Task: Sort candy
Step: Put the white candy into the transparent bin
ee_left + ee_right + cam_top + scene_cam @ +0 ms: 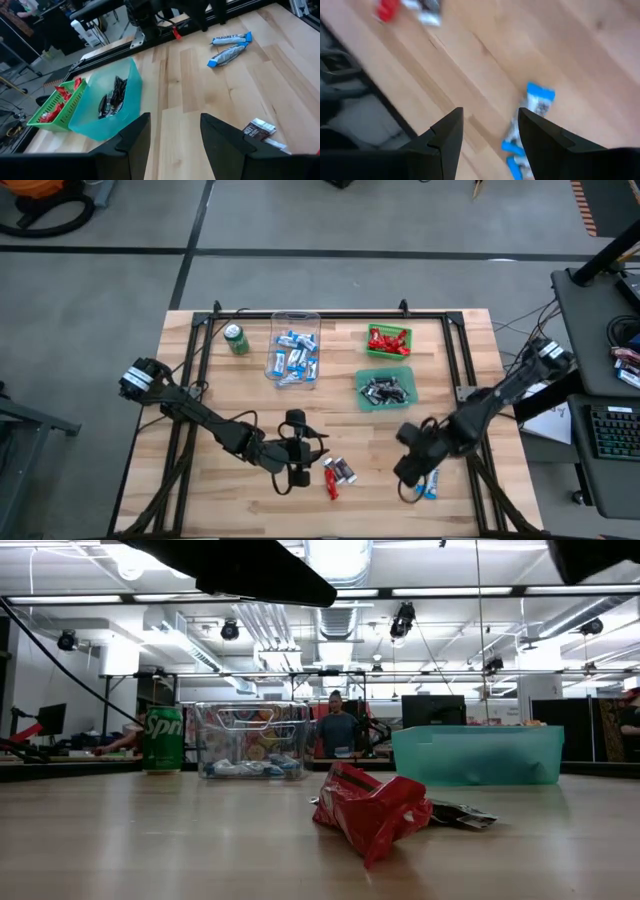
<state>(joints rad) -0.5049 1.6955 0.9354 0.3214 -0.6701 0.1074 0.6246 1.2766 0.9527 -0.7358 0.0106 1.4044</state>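
Observation:
Loose candy lies near the table's front edge: a red bar [330, 483] beside two black-and-silver bars [344, 471], and two blue-and-white bars [230, 47] to their right. My left gripper [175, 120] hovers open just left of the red bar, with nothing between its fingers. My right gripper [490, 114] is open above the blue-and-white bars [535, 107], pointing steeply down, and touches nothing. In the low view the red bar [375, 810] lies on the table in front of the black-and-silver ones [460, 812].
At the back stand a clear box [295, 348] holding blue-and-white bars, a green basket [388, 340] with red bars, a teal tray [386, 388] with black-and-silver bars, and a green soda can [236, 339]. A black frame edges the table. A person shows beyond the table.

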